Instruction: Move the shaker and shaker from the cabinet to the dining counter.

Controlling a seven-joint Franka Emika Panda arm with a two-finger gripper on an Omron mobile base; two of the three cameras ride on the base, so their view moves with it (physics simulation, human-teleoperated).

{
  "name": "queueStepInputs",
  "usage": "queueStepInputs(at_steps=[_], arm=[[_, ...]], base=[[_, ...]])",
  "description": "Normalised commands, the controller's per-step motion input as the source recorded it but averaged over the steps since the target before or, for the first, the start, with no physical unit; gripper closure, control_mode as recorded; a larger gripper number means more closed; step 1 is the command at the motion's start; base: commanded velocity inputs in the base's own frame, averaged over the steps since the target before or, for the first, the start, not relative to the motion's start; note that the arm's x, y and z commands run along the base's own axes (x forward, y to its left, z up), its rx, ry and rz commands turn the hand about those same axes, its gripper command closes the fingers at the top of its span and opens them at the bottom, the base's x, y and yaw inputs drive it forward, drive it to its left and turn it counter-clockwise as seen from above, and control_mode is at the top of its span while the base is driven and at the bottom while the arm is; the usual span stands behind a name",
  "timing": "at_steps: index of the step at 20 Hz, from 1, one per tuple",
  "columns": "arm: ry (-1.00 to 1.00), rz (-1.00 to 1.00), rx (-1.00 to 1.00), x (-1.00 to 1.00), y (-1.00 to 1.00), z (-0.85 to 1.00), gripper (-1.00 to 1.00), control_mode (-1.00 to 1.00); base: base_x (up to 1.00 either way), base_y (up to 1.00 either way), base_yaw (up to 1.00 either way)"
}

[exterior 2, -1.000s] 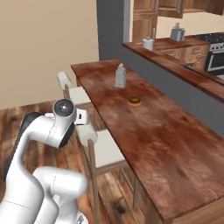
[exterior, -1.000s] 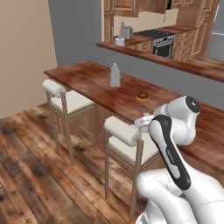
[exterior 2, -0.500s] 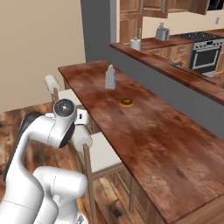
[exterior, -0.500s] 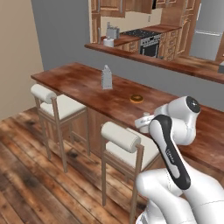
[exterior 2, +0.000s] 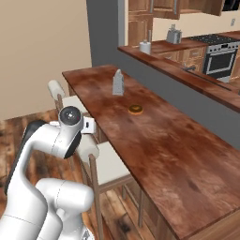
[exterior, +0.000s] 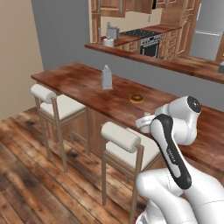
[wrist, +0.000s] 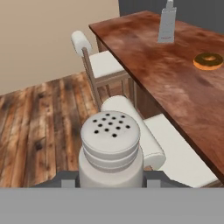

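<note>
A small light-grey shaker [wrist: 111, 148] with a perforated cap stands upright between my fingers, and my gripper [wrist: 111, 178] is shut on it. Seen from the hand, it hangs over a cream-cushioned stool [wrist: 131, 124], just short of the dining counter [wrist: 170, 78]. In the left base view the gripper [exterior: 145, 122] sits at the counter's [exterior: 83, 85] near edge with the shaker [exterior: 147, 117] pale at its tip. From the right base it [exterior 2: 89, 125] is left of the counter [exterior 2: 159, 145]. The brown wall cabinet [exterior 2: 159, 5] is far behind.
A grey box grater [exterior: 106, 77] [exterior 2: 118, 83] and a brown donut [exterior: 136, 99] [exterior 2: 136, 109] rest on the counter top. Two stools [exterior: 57, 105] [exterior: 127, 142] line its near side. A raised ledge [exterior 2: 187, 79] and the kitchen with an oven [exterior 2: 218, 58] lie beyond.
The whole picture has shifted in both base views, so the base has moved along the counter. The arm keeps the same pose with the shaker still in its grip.
</note>
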Motion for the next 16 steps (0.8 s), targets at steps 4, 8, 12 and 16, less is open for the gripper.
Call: queueStepInputs(at_steps=[4, 8, 12, 16], arm=[[0.0, 0.0, 0.0, 0.0, 0.0, 0.0, 1.0, 1.0], [0.0, 0.0, 0.0, 0.0, 0.0, 0.0, 1.0, 1.0], [0.0, 0.0, 0.0, 0.0, 0.0, 0.0, 1.0, -1.0], [0.0, 0.0, 0.0, 0.0, 0.0, 0.0, 1.0, -1.0]], base=[[0.0, 0.0, 0.0], [0.0, 0.0, 0.0], [0.0, 0.0, 0.0], [0.0, 0.0, 0.0]])
